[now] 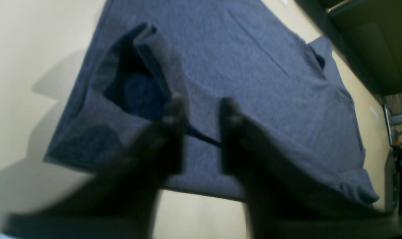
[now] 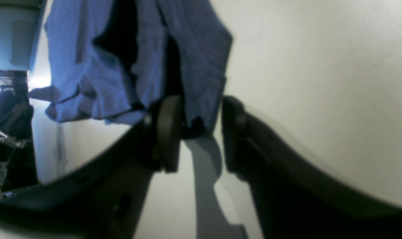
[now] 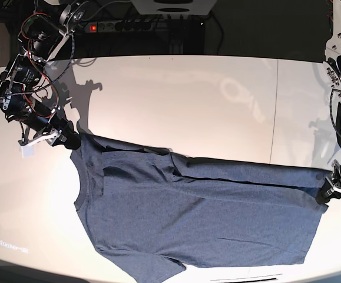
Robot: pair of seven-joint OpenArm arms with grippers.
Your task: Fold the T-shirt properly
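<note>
Right now the T-shirt [image 3: 199, 224] is lying across the table [image 3: 176, 100], half folded lengthwise. Right gripper [image 2: 201, 132] is part open above the shoulder end; left gripper [image 1: 202, 132] is above the hem, not gripping. Both should be moving together, keeping fabric taut & edges aligned.

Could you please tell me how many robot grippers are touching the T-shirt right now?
0: the right gripper is above the T-shirt's collar-end corner, the left gripper above its hem-end corner.
</note>
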